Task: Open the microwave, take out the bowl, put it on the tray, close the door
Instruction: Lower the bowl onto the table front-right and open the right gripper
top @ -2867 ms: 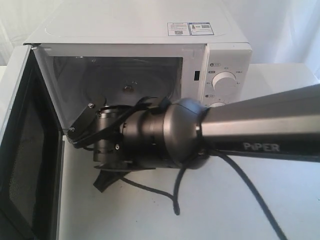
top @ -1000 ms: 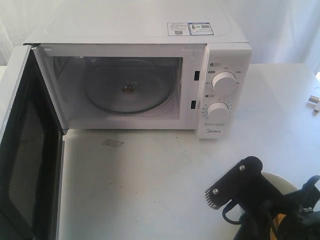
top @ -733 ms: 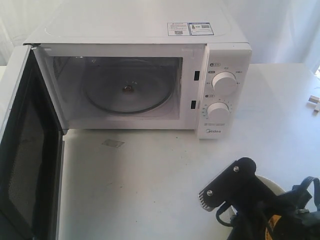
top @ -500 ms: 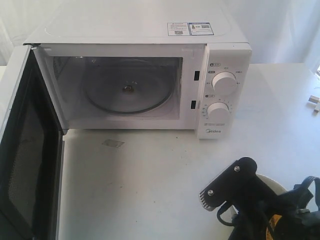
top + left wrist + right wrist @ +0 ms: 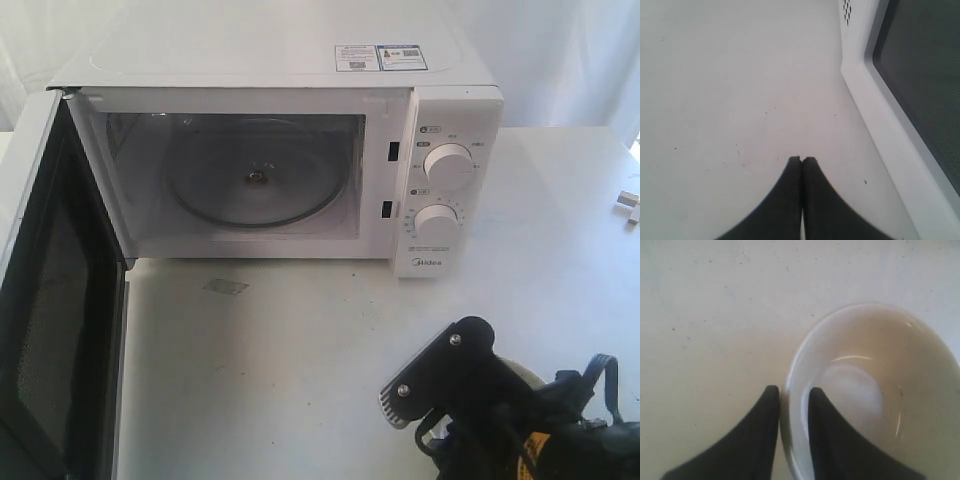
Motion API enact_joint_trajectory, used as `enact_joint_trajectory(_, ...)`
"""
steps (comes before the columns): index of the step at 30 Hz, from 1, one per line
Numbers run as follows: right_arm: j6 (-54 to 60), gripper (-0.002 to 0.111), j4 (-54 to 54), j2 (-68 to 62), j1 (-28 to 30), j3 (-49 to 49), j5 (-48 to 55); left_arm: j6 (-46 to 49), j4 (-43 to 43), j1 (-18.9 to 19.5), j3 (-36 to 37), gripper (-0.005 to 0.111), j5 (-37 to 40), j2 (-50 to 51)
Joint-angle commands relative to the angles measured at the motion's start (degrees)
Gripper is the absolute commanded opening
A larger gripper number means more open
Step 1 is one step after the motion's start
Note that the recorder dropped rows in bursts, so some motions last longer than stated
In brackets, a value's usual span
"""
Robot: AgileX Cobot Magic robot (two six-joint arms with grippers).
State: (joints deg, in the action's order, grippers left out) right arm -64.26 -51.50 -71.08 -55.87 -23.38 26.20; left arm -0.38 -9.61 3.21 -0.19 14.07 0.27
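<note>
The white microwave (image 5: 280, 50) stands at the back with its door (image 5: 45, 300) swung wide open to the left; its cavity holds only the glass turntable (image 5: 255, 182). In the right wrist view my right gripper (image 5: 792, 391) is opening astride the rim of the cream-white bowl (image 5: 880, 380), one finger inside and one outside, over the bare table. From outside, only a sliver of the bowl (image 5: 523, 373) shows under the right arm (image 5: 480, 400) near the front right. My left gripper (image 5: 801, 160) is shut and empty, well above the table beside the door's dark window (image 5: 925, 70). No tray is in view.
The open door (image 5: 880, 130) juts toward the table's front on the left. Two round knobs (image 5: 447, 166) sit on the control panel. A small flat patch (image 5: 226, 287) lies on the table before the cavity. Small pale items (image 5: 628, 205) lie at the right edge.
The right arm has drawn out of the microwave's front with the bowl to the front right, and in the last second it shifted a little leftward. The door and left gripper stay put.
</note>
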Motion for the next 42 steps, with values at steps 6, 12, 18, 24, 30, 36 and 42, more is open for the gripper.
enact_joint_trajectory(6,-0.1,0.029,-0.8,0.4,0.0,0.2,-1.3,2.0,0.3,0.0,0.2,0.0,-22.5,-0.3)
enact_joint_trajectory(12,-0.1,0.041,-0.9,0.4,0.0,0.2,-3.7,1.9,0.3,0.0,0.2,0.0,-39.9,-0.3)
enact_joint_trajectory(18,-0.1,0.046,-0.7,2.0,0.0,-0.1,-4.6,1.7,0.3,0.0,-0.3,0.0,-53.3,-0.3)
enact_joint_trajectory(24,-0.1,0.046,0.3,9.3,0.0,-2.5,-3.4,5.1,6.8,0.0,-10.7,0.0,-42.4,-0.3)
enact_joint_trajectory(30,1.3,0.046,0.0,18.8,0.0,-4.6,5.5,6.8,10.3,0.0,-20.7,0.0,-31.4,-0.3)
enact_joint_trajectory(36,3.0,0.046,-1.0,27.9,0.0,-5.9,12.1,6.9,10.3,0.0,-28.1,0.0,-15.4,-0.3)
enact_joint_trajectory(42,5.5,0.029,-3.0,34.5,0.0,-5.9,16.7,6.6,10.3,0.0,-29.1,0.0,-3.3,5.9)
